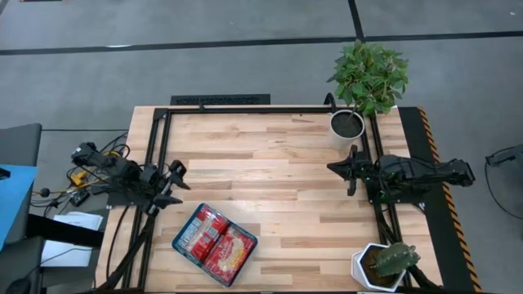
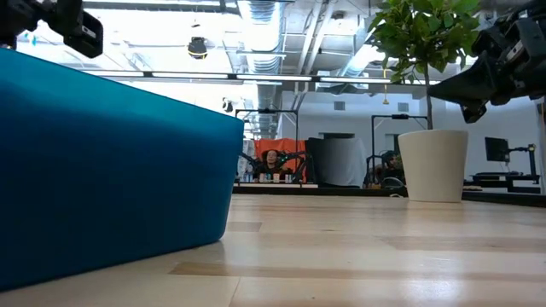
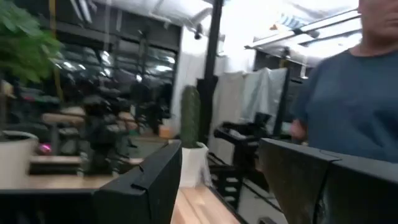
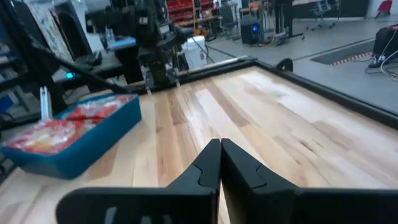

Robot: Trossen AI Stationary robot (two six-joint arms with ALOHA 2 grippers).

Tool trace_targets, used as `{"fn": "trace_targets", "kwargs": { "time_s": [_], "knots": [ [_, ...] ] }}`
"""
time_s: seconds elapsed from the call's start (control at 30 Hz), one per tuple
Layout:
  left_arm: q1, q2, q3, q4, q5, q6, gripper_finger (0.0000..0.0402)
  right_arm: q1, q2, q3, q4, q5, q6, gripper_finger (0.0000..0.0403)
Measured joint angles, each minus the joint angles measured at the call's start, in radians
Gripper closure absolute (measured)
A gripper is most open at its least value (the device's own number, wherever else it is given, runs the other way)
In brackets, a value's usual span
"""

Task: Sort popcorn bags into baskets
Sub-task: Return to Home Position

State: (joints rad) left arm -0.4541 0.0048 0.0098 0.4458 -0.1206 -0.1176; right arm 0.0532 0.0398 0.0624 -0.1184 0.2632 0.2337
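already sorted, left arm still moving

red popcorn bags [image 1: 216,243] lay packed in the blue tray [image 1: 177,242] at the worktop's [image 1: 270,163] near edge. beyond it, the left pincer [image 1: 175,184] hung spread and empty; the right pincer [image 1: 333,167], pressed together, held nothing, apparently because no bags lay loose.

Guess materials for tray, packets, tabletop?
Tray: probably moulded plastic; uniform teal wall, smooth, with a soft sheen.
Packets: likely plastic film; red print with pale shiny patches, but this can't be confirmed.
Tabletop: wood; joined butcher-block strips with visible grain and a light satin finish.
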Motion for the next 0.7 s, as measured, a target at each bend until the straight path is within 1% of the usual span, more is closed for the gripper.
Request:
{"fn": "trace_targets", "kwargs": {
  "time_s": [0.07, 0.2, 0.23, 0.37, 0.47, 0.7],
  "knots": [
    [-0.001, -0.002, 0.000, 0.000, -0.021, 0.028, 0.0197, -0.003, 0.010, 0.000, -0.001, 0.000, -0.007, 0.0365],
    [-0.001, -0.001, 0.000, -0.016, 0.033, 0.031, 0.0197, -0.018, 0.032, 0.000, 0.000, 0.001, -0.007, 0.0365],
    [-0.002, -0.001, 0.000, -0.026, 0.033, 0.028, 0.0197, -0.018, 0.036, 0.000, 0.000, 0.001, -0.008, 0.0365],
    [-0.002, 0.000, -0.001, -0.083, -0.015, 0.032, 0.0197, -0.023, 0.068, -0.001, 0.000, 0.001, -0.042, 0.0365],
    [-0.001, 0.000, -0.001, -0.134, -0.056, 0.005, 0.0197, -0.023, 0.092, -0.001, 0.000, 0.001, -0.059, 0.0365],
    [-0.002, -0.001, -0.002, -0.166, -0.067, -0.080, 0.0197, -0.023, 0.131, -0.001, 0.000, 0.000, -0.059, 0.0365]
  ]
}}
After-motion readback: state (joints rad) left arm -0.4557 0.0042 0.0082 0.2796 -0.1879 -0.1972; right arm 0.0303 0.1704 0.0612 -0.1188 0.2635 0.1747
